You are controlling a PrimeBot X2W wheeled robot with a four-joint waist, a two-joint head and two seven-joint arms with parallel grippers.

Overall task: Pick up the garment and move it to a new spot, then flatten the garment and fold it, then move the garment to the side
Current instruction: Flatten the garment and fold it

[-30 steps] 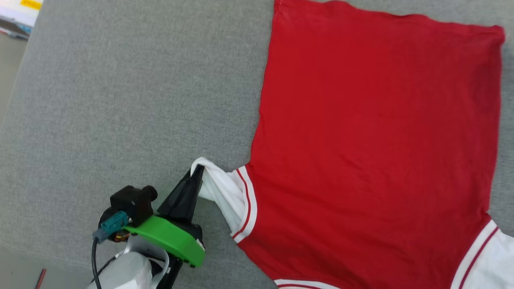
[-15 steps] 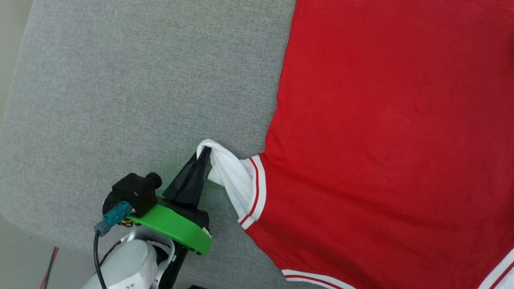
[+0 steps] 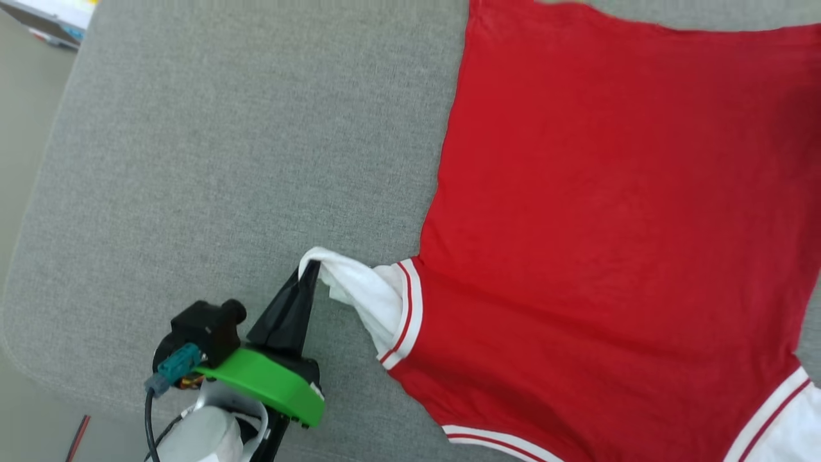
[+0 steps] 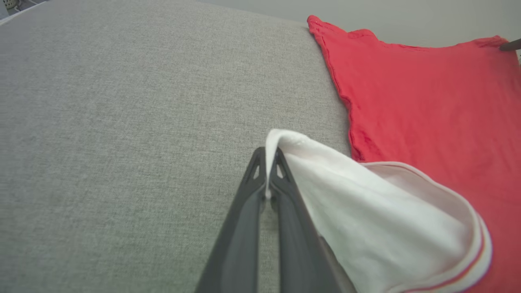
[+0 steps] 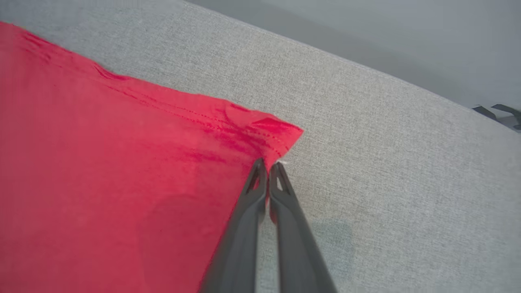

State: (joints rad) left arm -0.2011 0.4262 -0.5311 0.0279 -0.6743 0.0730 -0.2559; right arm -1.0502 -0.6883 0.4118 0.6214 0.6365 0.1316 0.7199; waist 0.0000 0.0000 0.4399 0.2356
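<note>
- The garment [image 3: 609, 224] lies spread on a grey cushion [image 3: 224, 160].
- My left gripper [image 4: 267, 156] pinches its white sleeve [image 4: 366, 211]; tugging could slip it.
- My right gripper [image 5: 268, 166], closed at the hem corner [image 5: 281, 136], may hold nothing.

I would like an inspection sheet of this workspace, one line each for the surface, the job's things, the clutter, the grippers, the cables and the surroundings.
Surface: grey fabric surface, even, rounded edge.
Job's things: garment, red, spread nearly flat, no print showing; its white sleeve is lifted and bunched.
Clutter: nothing seen.
Grippers: left gripper, jaws shut on the white sleeve's tip; right gripper, jaws shut at a red hem corner, grip on cloth unclear.
Cables: black cable by the left wrist camera; red-and-black wire on the floor.
Surroundings: a white box-like thing with a yellow label beyond the surface's far left corner.
</note>
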